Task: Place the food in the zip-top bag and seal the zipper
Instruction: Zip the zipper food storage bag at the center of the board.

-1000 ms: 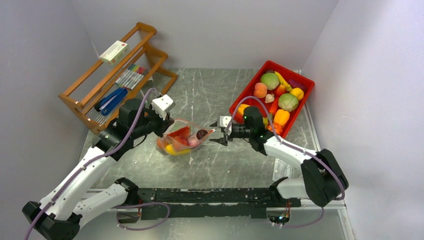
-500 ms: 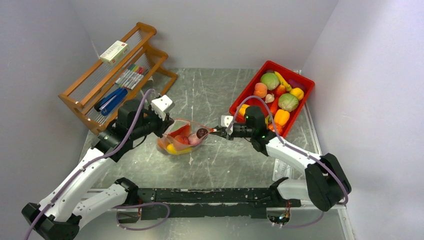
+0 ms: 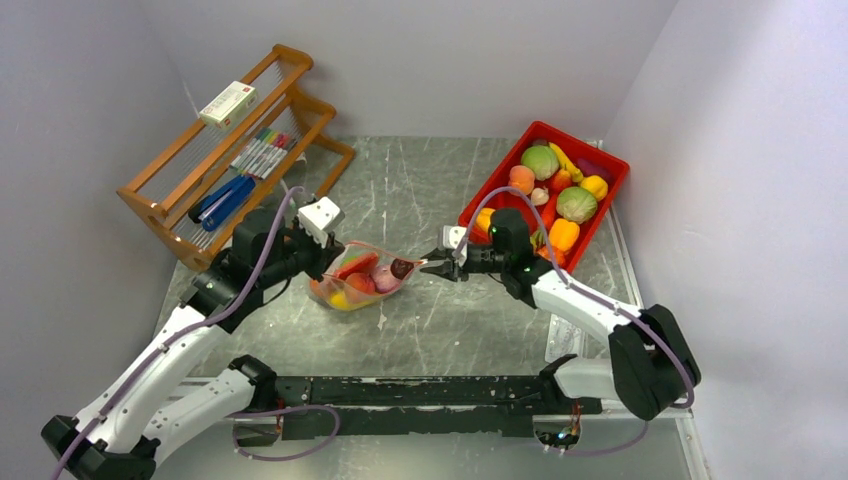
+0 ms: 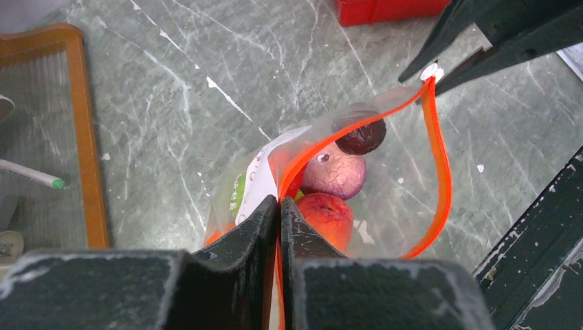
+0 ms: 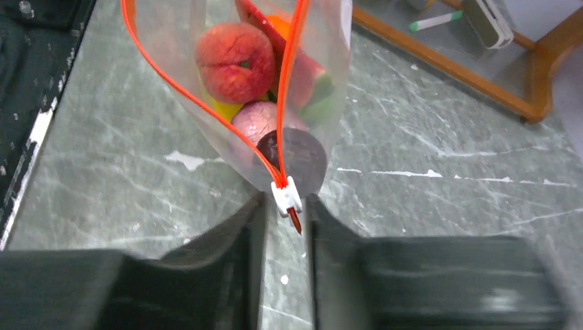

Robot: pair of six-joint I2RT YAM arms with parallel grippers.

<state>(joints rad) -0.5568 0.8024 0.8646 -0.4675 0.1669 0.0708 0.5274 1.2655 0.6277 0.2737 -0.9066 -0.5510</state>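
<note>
**Top external:** zip-top bag [image 3: 362,277] sitting between both grippers, long axis running left–right. Several pieces of food [image 3: 365,283] already lying inside; more filling red tray [image 3: 612,170].

**Left wrist:** left gripper [image 4: 278,206] pinching together on bag's near mouth end. Zipper [image 4: 441,172] gaping as open loop; sealing not yet done.

**Right wrist:** right gripper [image 5: 284,206] bracketing white slider [image 5: 286,195] at opposite end. Narrow gaps showing beside slider; cannot tell whether clamping. Judgement: slider needing travel toward left gripper.

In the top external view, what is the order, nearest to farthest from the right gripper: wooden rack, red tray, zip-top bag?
1. zip-top bag, touching it, just left.
2. red tray, behind, to the right.
3. wooden rack, far back left.
</note>
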